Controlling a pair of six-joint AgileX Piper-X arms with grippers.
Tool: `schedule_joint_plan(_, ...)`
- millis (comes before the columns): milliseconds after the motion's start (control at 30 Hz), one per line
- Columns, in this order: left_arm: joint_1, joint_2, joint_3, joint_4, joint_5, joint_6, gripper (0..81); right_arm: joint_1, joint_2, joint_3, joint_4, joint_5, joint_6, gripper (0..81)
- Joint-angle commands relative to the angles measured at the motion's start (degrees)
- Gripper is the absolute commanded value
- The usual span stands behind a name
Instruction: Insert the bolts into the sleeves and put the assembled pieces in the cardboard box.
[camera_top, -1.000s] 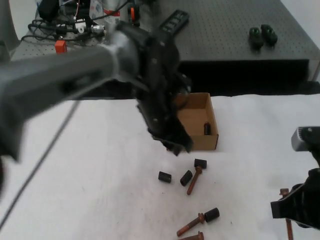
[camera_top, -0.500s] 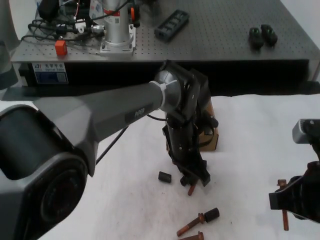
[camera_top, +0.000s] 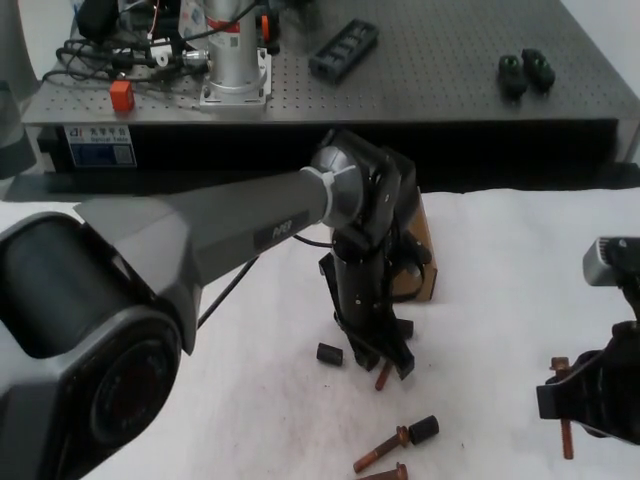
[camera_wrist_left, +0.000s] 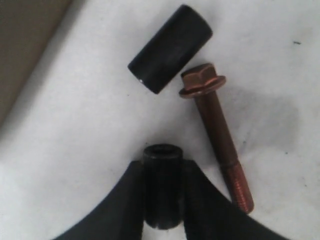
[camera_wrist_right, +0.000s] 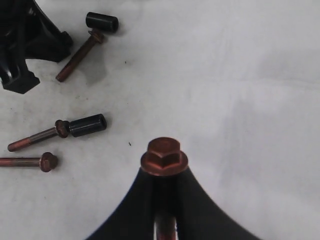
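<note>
My left gripper (camera_wrist_left: 162, 168) is shut on a short black sleeve (camera_wrist_left: 162, 192) that lies on the white cloth. Just beyond it lie a second black sleeve (camera_wrist_left: 170, 47) and a copper bolt (camera_wrist_left: 217, 135) with its head by that sleeve. In the high view the left gripper (camera_top: 385, 352) is low over the cloth, right in front of the cardboard box (camera_top: 420, 250). My right gripper (camera_wrist_right: 164, 175) is shut on a copper bolt (camera_wrist_right: 164, 155), head outward. It hangs over the cloth at the near right (camera_top: 575, 405).
A loose sleeve (camera_top: 330, 353) lies left of the left gripper. A bolt touching a sleeve (camera_wrist_right: 87, 125) and a bare bolt (camera_wrist_right: 30, 162) lie near the front edge. The metal breadboard table (camera_top: 450, 70) with cables stands behind the box.
The left arm has swung down from above the box to the sleeves on the cloth and now has a sleeve between its fingers. The right gripper with its bolt has barely shifted.
</note>
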Motion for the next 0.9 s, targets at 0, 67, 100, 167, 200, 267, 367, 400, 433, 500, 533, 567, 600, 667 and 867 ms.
schedule_joint_plan(0,-0.23,0.07,-0.48,0.66,-0.74,-1.34,0.2,-0.21,-0.42,-0.17,-2.11,-0.54,-0.17,0.5)
schedule_joint_plan(67,-0.23,-1.56,-0.91,1.11,-0.18,-4.83,0.3,-0.21,-0.42,-0.17,-3.86,-1.60,0.93,0.5)
schedule_joint_plan(100,-0.23,-2.84,-0.89,1.36,0.97,-5.85,0.4,-0.21,-0.42,-0.17,-5.32,-3.24,2.53,0.5)
schedule_joint_plan(167,0.08,-7.14,0.20,1.58,5.02,-5.35,0.7,-0.21,-0.57,-0.17,-9.54,-8.26,6.55,0.5)
schedule_joint_plan(200,0.44,-10.19,2.07,0.89,6.29,-5.57,0.7,-0.21,-0.89,-0.17,-11.96,-11.15,8.73,0.5)
schedule_joint_plan(267,1.63,-16.85,9.42,-3.54,8.15,-6.98,0.7,-0.03,-1.80,-0.17,-16.64,-14.89,12.47,0.5)
schedule_joint_plan(367,3.56,-30.55,25.36,-16.67,16.99,-9.40,0.7,0.20,-4.27,-0.17,-26.17,-21.34,20.86,0.5)
schedule_joint_plan(400,4.13,-35.31,31.43,-21.69,20.14,-10.28,0.7,0.62,-5.04,-0.17,-30.47,-22.96,24.29,0.5)
schedule_joint_plan(433,4.47,-39.03,36.14,-25.72,22.93,-11.18,0.7,1.29,-5.69,-0.17,-34.07,-23.93,27.77,0.5)
schedule_joint_plan(500,5.00,-47.83,46.41,-35.69,30.38,-12.03,0.7,3.45,-6.14,-0.17,-42.97,-24.98,33.77,0.5)
schedule_joint_plan(533,4.98,-51.18,50.62,-39.77,33.00,-12.67,0.7,4.92,-6.13,-0.17,-47.16,-25.17,35.70,0.5)
schedule_joint_plan(567,4.98,-54.99,54.18,-44.55,36.23,-12.98,0.7,6.28,-6.13,-0.17,-50.64,-25.47,37.53,0.5)
schedule_joint_plan(600,4.98,-58.35,57.09,-49.04,38.96,-13.34,0.7,8.09,-5.78,-0.28,-53.37,-25.93,38.50,0.5)
schedule_joint_plan(667,4.98,-63.46,60.71,-56.25,42.70,-16.43,0.7,11.45,-5.14,-0.60,-56.24,-26.33,38.80,0.5)
schedule_joint_plan(867,4.98,-68.32,62.62,-58.25,47.66,-22.10,0.7,17.69,-2.66,-0.91,-56.27,-26.20,38.80,0.5)
